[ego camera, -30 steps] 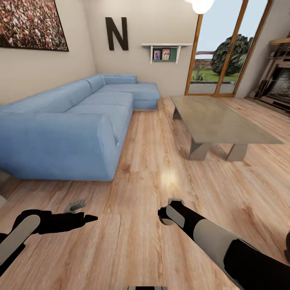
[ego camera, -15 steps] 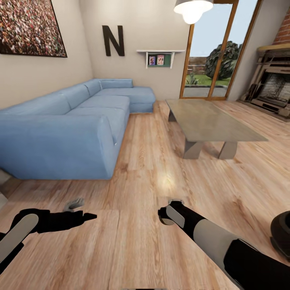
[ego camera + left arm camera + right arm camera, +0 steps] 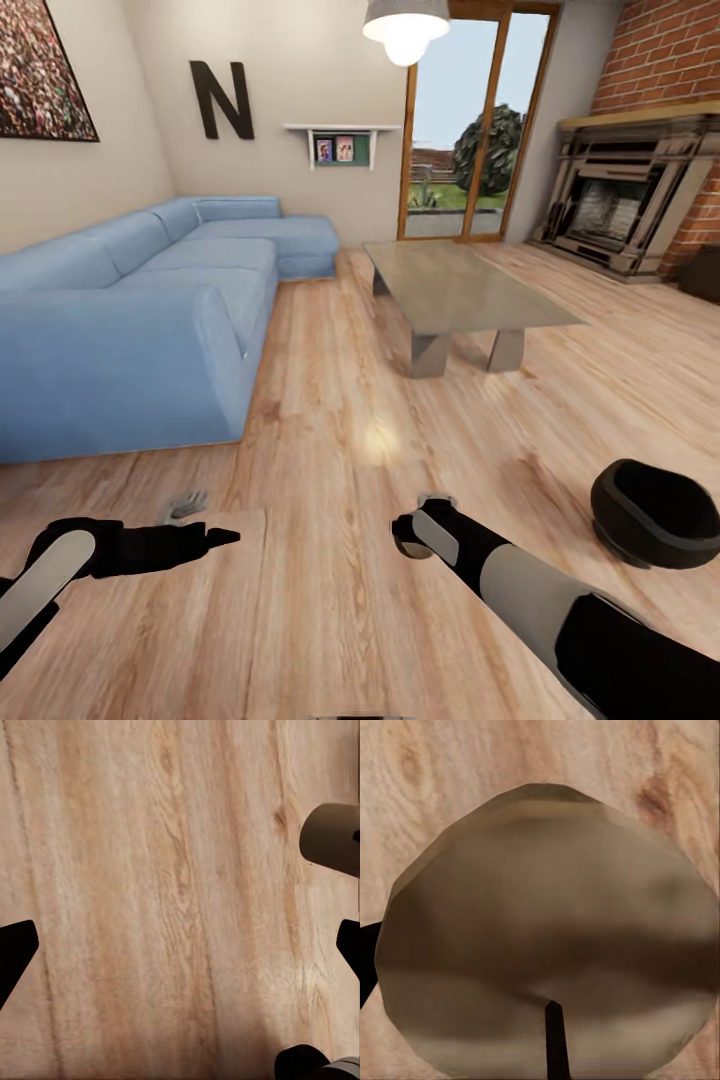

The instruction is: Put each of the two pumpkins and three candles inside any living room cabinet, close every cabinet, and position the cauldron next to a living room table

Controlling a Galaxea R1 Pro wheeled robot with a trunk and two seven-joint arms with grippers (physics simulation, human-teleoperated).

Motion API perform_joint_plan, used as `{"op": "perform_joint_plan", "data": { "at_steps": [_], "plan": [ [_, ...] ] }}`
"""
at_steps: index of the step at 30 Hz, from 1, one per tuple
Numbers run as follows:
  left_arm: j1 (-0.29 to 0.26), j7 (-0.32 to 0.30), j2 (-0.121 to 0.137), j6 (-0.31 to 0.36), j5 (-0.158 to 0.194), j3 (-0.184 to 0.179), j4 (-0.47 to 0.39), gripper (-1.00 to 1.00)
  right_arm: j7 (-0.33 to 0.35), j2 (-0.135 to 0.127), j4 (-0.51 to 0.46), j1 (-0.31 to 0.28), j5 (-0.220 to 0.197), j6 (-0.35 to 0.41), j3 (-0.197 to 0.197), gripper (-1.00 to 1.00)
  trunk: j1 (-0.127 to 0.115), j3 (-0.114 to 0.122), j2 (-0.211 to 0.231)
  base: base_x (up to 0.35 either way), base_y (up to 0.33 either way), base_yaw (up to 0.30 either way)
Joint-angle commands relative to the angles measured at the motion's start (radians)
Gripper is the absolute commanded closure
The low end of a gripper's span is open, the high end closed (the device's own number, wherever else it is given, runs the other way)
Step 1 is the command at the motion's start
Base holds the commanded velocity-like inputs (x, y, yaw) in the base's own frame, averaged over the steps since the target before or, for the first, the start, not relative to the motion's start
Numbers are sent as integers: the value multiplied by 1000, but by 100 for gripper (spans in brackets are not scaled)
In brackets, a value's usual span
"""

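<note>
The black cauldron sits on the plank floor to the right of my right arm. The grey-green coffee table stands further off, in the middle of the living room. A beige candle sits close up in the right wrist view, and my right gripper is shut on it, low over the floor. That candle also shows in the left wrist view. My left gripper hangs open over bare floor with nothing between its fingers. The pumpkins and the other candles are out of view; the cabinet just shows at the right edge of the head view.
A blue corner sofa fills the left side. The red-brick fireplace stands at the back right beside the glass door. Open floor lies between the sofa, the table and the cauldron.
The camera has swung right: sofa and table slid left in the picture, and the cauldron and fireplace came fully into view. Both arms hold the same pose.
</note>
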Motion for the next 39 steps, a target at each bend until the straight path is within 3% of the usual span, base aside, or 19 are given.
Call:
{"op": "perform_joint_plan", "data": {
  "at_steps": [1, 39],
  "plan": [
    [0, 10, 1, 1, 11, -1, -1, -100, -7, 0, -1, -1, -8, 1, 7, 100, -1, -1, 0, -272, 0, -284],
    [0, 10, 1, 1, 10, -1, 2, -100, -7, 0, -1, -1, -8, -4, 7, 100, -1, 11, 0, -14, 0, -284]
  ]
}}
